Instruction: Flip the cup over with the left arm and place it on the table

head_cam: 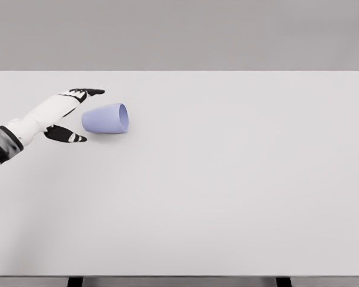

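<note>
Bright, even, diffuse light (a faint soft shadow under the cup [106, 119]), slightly soft render.

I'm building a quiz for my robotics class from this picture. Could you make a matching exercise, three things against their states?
Things:
1. Pale lavender plastic cup
2. White and black five-finger left hand
3. Wide white table

States:
A. fingers spread, holding nothing
B. carries the cup, flat
C. lying on its side, mouth facing right

Pairs: 1-C, 2-A, 3-B
</note>
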Controlling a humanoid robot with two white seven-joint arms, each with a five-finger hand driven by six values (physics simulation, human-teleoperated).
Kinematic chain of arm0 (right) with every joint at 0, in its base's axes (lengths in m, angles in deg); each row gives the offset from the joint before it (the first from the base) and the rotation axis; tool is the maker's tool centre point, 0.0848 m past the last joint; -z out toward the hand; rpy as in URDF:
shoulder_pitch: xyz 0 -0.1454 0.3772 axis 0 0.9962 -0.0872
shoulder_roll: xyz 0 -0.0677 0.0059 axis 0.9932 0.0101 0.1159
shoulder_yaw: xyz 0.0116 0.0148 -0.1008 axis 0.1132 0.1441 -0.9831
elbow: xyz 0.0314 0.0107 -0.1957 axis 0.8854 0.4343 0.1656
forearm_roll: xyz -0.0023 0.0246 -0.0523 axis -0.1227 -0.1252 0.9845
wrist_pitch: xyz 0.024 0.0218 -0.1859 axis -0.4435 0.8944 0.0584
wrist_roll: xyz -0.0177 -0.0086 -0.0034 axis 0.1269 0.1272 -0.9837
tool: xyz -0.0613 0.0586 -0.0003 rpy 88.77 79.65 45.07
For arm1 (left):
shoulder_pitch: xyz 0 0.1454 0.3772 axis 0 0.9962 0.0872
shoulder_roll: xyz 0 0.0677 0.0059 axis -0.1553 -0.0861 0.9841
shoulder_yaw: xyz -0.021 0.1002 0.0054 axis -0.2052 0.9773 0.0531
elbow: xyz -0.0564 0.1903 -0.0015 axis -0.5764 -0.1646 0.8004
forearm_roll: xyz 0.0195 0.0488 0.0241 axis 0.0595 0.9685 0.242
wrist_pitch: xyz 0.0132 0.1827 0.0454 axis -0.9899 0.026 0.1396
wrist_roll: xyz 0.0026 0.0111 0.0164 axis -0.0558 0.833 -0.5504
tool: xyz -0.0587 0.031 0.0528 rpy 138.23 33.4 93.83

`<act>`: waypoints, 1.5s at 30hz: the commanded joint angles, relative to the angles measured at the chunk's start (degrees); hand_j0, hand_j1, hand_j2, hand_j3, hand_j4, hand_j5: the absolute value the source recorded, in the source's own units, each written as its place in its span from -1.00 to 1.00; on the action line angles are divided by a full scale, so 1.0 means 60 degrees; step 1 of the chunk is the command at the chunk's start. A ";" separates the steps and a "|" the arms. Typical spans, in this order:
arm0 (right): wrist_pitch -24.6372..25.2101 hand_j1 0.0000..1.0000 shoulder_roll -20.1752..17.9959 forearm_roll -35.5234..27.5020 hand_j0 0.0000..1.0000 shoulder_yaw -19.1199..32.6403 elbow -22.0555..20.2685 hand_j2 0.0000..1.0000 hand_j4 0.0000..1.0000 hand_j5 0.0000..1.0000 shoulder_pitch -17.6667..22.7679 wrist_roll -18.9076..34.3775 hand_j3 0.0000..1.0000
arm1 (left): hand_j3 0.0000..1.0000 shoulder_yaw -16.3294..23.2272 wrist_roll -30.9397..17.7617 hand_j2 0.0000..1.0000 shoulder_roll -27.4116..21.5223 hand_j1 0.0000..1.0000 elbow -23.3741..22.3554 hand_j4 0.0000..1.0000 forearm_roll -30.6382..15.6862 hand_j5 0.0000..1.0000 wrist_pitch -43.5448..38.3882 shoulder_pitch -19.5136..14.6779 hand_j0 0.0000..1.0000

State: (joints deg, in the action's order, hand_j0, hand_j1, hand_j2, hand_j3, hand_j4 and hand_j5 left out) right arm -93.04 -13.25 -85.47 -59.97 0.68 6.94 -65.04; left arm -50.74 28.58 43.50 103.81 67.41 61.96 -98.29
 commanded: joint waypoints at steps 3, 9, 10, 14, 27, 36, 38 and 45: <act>0.0010 1.00 0.0000 -0.0001 1.00 -0.0032 0.0016 1.00 1.00 1.00 0.0000 0.0013 1.00 | 1.00 0.0000 -0.0078 1.00 0.0068 1.00 0.0014 1.00 0.0004 1.00 -0.0016 0.0000 1.00; 0.0010 1.00 0.0000 -0.0001 1.00 -0.0032 0.0016 1.00 1.00 1.00 0.0014 0.0013 1.00 | 1.00 0.0000 -0.0107 1.00 0.0508 1.00 0.0146 1.00 0.0004 1.00 -0.0294 -0.0132 1.00; 0.0010 1.00 0.0000 -0.0001 1.00 -0.0032 0.0016 1.00 1.00 1.00 0.0015 0.0013 1.00 | 1.00 0.0000 -0.0122 1.00 0.0610 1.00 0.0160 1.00 0.0018 1.00 -0.0543 -0.0190 1.00; 0.0010 1.00 0.0000 -0.0001 1.00 -0.0032 0.0016 1.00 1.00 1.00 0.0000 0.0013 1.00 | 1.00 0.2004 0.0171 1.00 0.0055 1.00 0.0014 1.00 -0.0406 1.00 -0.2022 -0.1830 1.00; 0.0010 1.00 0.0000 -0.0001 1.00 -0.0032 0.0016 1.00 1.00 1.00 0.0000 0.0013 1.00 | 1.00 0.5069 0.0303 1.00 -0.1030 1.00 -0.0514 1.00 -0.2881 1.00 -0.3561 -0.3120 1.00; 0.0010 1.00 0.0000 -0.0001 1.00 -0.0032 0.0016 1.00 1.00 1.00 0.0000 0.0013 1.00 | 1.00 0.5288 0.0332 1.00 -0.1089 1.00 -0.0499 1.00 -0.2867 1.00 -0.4000 -0.3149 1.00; 0.0010 1.00 0.0000 -0.0001 1.00 -0.0032 0.0016 1.00 1.00 1.00 0.0014 0.0013 1.00 | 1.00 0.5288 0.0332 1.00 -0.1074 1.00 -0.0528 1.00 -0.2853 1.00 -0.4015 -0.3164 1.00; 0.0010 1.00 0.0000 -0.0001 1.00 -0.0032 0.0016 1.00 1.00 1.00 0.0000 0.0013 1.00 | 1.00 0.5435 0.0347 1.00 -0.0459 1.00 -0.0689 1.00 -0.2062 1.00 -0.4703 -0.3427 1.00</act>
State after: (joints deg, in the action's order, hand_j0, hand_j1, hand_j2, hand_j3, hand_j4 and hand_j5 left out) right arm -93.00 -13.25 -85.47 -60.16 0.78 6.94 -64.98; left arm -18.18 30.59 39.39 99.98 53.61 35.06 -119.38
